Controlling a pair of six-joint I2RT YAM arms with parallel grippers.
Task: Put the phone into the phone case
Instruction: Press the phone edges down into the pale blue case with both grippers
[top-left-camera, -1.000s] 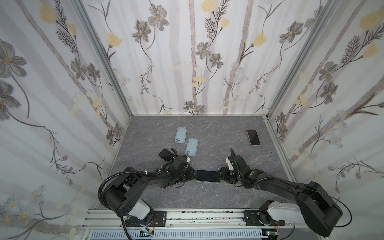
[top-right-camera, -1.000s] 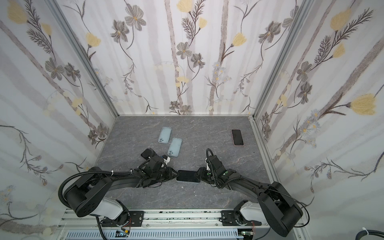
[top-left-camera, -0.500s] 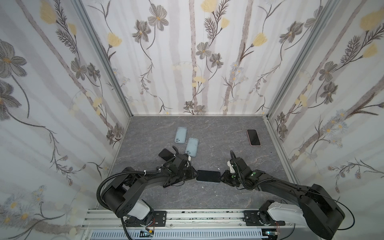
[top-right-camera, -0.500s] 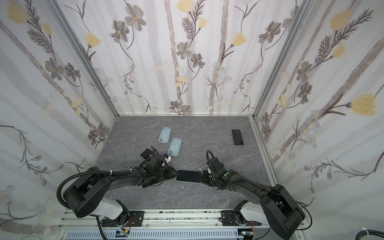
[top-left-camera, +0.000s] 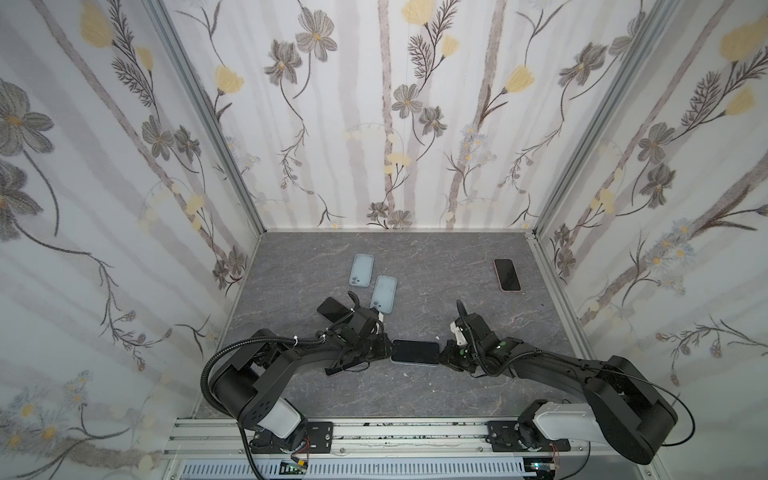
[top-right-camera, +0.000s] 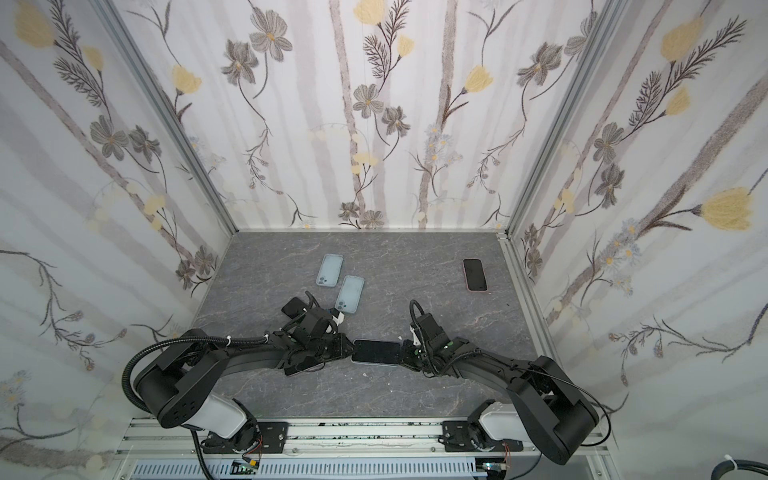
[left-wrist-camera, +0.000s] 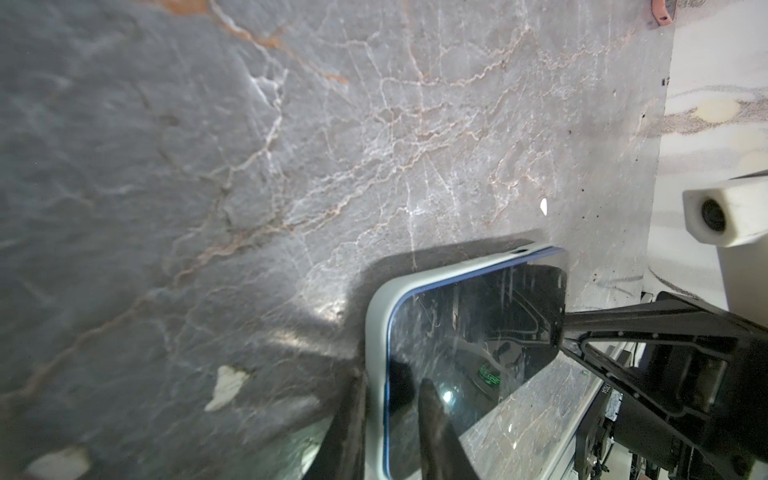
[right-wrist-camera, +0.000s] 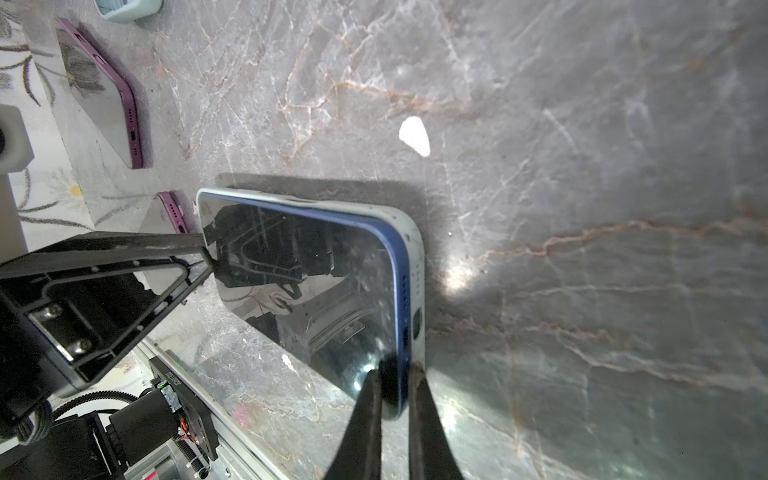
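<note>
While both arms stretch low across the table (top-left-camera: 415, 395) from opposite sides, their tips meet at the phone (top-left-camera: 415, 351) near the front middle. The right gripper (top-left-camera: 444, 356) is pinched tight on the phone's end. The left gripper (top-left-camera: 386, 351) straddles the opposite end with a narrow gap; whether it grips I cannot tell. Screen up, the phone lies in the phone case (left-wrist-camera: 376, 332), its blue edge proud of the rim at the right gripper's end. Two pale blue cases (top-left-camera: 361, 270) lie farther back.

Left arm (top-left-camera: 307, 362), right arm (top-left-camera: 552, 368) low, jaws pinched.
</note>
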